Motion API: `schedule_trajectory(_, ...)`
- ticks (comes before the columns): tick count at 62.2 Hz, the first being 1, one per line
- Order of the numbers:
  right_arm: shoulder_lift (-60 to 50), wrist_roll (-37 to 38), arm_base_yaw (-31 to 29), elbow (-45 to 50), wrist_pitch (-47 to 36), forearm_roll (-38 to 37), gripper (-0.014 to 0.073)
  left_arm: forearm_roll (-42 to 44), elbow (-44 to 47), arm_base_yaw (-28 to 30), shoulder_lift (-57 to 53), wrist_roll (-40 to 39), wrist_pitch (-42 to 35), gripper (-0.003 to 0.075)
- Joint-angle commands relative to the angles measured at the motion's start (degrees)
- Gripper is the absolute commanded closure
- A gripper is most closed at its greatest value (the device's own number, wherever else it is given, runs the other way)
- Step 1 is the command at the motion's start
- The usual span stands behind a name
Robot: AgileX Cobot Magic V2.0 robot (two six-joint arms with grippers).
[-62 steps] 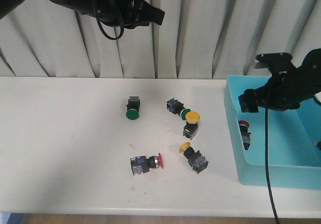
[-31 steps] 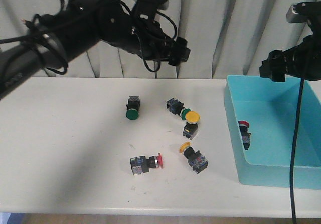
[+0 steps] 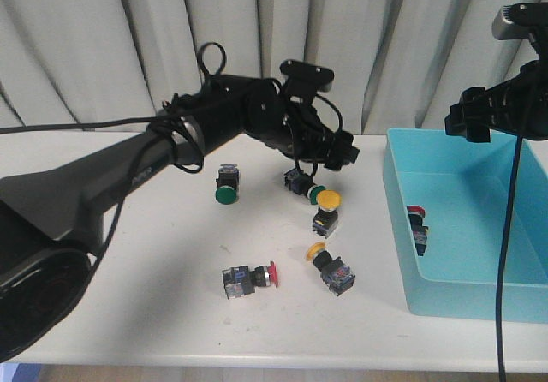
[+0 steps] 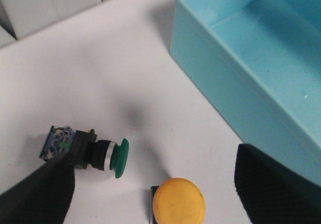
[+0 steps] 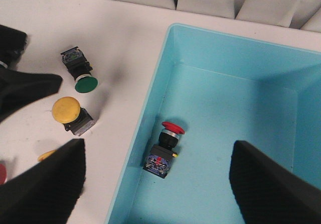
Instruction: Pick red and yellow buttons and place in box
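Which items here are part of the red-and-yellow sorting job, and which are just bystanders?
Job items:
- box
- red button in the box
- red button on the table
- yellow button, upper
- yellow button, lower

Bystanders:
- green button, left
- green button beside the upper yellow one

On the table point(image 3: 103, 253), the box point(image 3: 402, 228) sits at the right edge. One button point(image 3: 417, 225) lies inside it against its left wall. Left of the box, five buttons lie scattered: one point(image 3: 226, 184) far left, one point(image 3: 299, 182) close to another point(image 3: 325, 211) near the middle, and two nearer ones, point(image 3: 247, 279) and point(image 3: 332, 266). My left gripper point(image 3: 341, 152) hangs over the middle pair; my right gripper point(image 3: 467, 121) hangs above the box's far side.
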Motion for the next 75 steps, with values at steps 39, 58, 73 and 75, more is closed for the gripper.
schedule_trajectory(39, -1.47, -0.02, -0.13, -1.61, -3.40, 0.69, 0.0014, -1.91, -1.88, -1.68, 2.79, 0.04, -0.75, 0.0164)
schedule_trajectory(58, -1.47, -0.02, -0.13, -1.61, -3.47, 0.69, 0.0014, -1.91, -1.88, -1.68, 3.28, 0.08, -0.60, 0.0280)
schedule_trajectory(73, -1.47, -0.09, -0.13, -1.11, -3.62, 0.69, 0.0014, -1.97, -1.88, -1.68, 3.21, -0.02, 1.33, 0.0586)
schedule_trajectory(75, -1.47, -0.30, -0.13, -0.67, -4.13, 0.69, 0.0014, -2.04, -1.88, -1.68, 2.92, -0.09, 1.79, 0.0636)
